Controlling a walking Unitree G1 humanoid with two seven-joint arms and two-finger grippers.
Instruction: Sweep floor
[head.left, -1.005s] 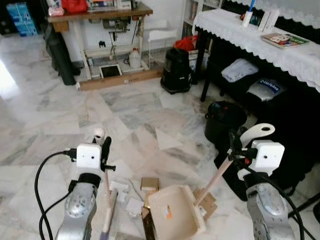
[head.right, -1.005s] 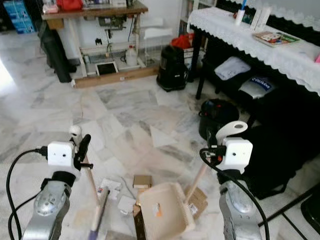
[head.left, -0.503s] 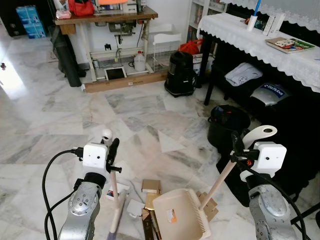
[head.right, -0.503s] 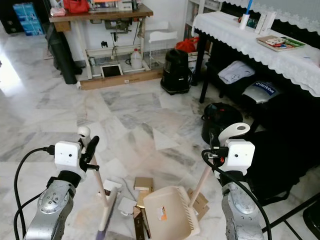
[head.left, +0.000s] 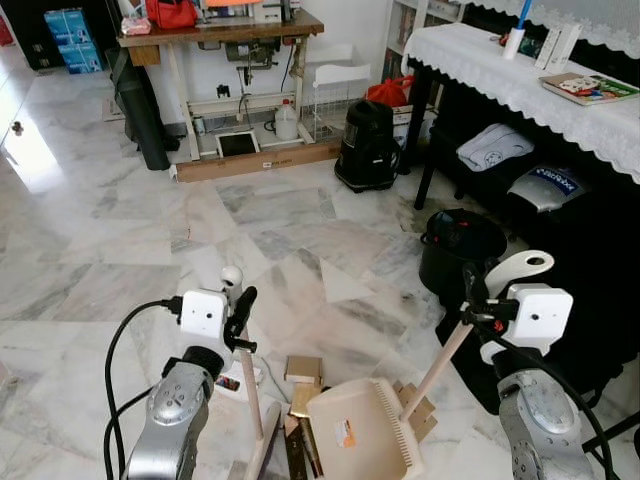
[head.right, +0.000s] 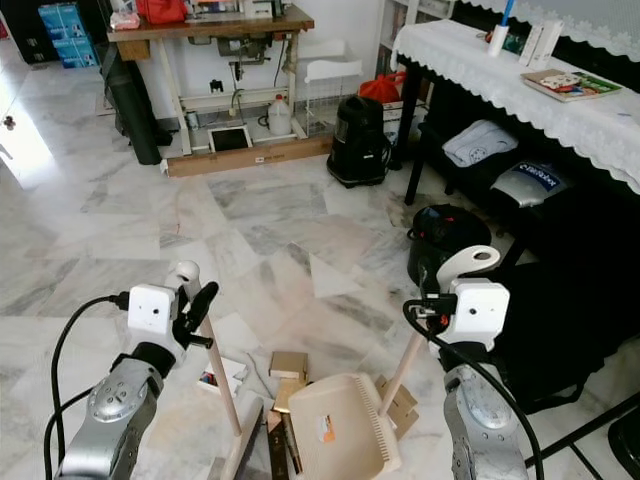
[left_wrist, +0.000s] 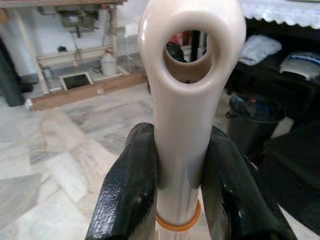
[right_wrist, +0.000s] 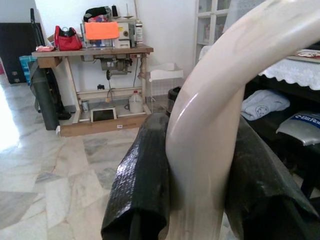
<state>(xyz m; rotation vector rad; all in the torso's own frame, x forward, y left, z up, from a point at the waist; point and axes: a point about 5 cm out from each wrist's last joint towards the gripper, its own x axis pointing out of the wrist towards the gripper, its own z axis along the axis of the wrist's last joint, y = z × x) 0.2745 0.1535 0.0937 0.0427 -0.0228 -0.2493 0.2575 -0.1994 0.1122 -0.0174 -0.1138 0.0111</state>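
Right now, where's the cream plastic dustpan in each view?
Left eye: cream plastic dustpan on the floor, bottom centre, ahead of the black bin.
Right eye: same place, bin beyond.
Left wrist: pan not in it; bin.
Right wrist: the handle top, between the fingers.

L end effector (head.left: 238, 308) grips broom (head.left: 249, 385); R end effector (head.left: 470, 300) holds dustpan (head.left: 362, 435) (scraps (head.left: 302, 368) beside).

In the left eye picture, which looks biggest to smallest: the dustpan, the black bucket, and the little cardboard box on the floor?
1. Dustpan, but it is nearest the camera, so it may only look biggest.
2. Black bucket, close to the dustpan in looks; it is farther off, so their true order is unsure.
3. Cardboard box, plainly smallest.
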